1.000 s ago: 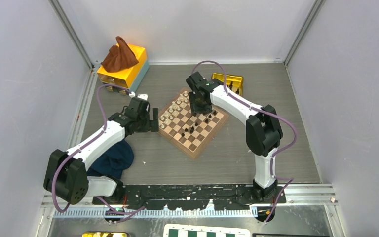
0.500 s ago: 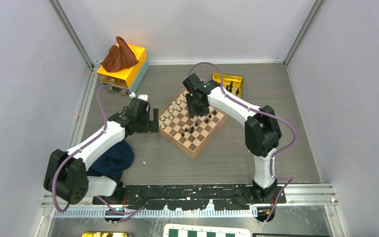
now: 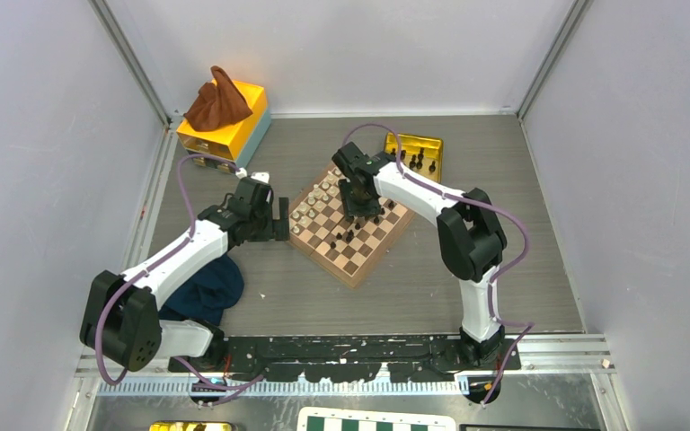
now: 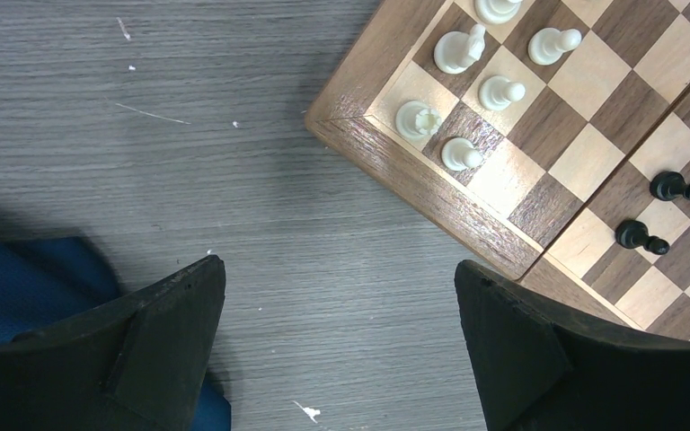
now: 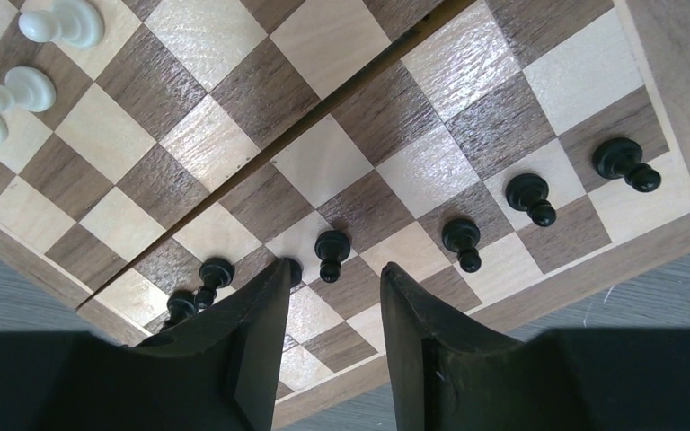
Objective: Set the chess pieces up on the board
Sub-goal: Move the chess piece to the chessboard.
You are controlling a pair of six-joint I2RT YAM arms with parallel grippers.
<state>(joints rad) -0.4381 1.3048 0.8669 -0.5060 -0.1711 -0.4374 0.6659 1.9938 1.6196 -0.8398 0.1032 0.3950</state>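
Right gripper (image 5: 331, 289) over board (image 5: 674, 54), jaws apart, empty; black pawn (image 5: 331, 250) at 12 o'clock. Left gripper (image 4: 337, 265) jaws wide apart.

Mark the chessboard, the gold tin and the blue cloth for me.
chessboard (image 4: 413, 180): left wrist view, brown rim near corner.
gold tin (image 3: 437, 151): top view, right edge.
blue cloth (image 3: 208, 289): top view, its middle.

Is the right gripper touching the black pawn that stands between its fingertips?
Apart. The right wrist view shows bare board squares between the black pawn and each fingertip of the open right gripper.
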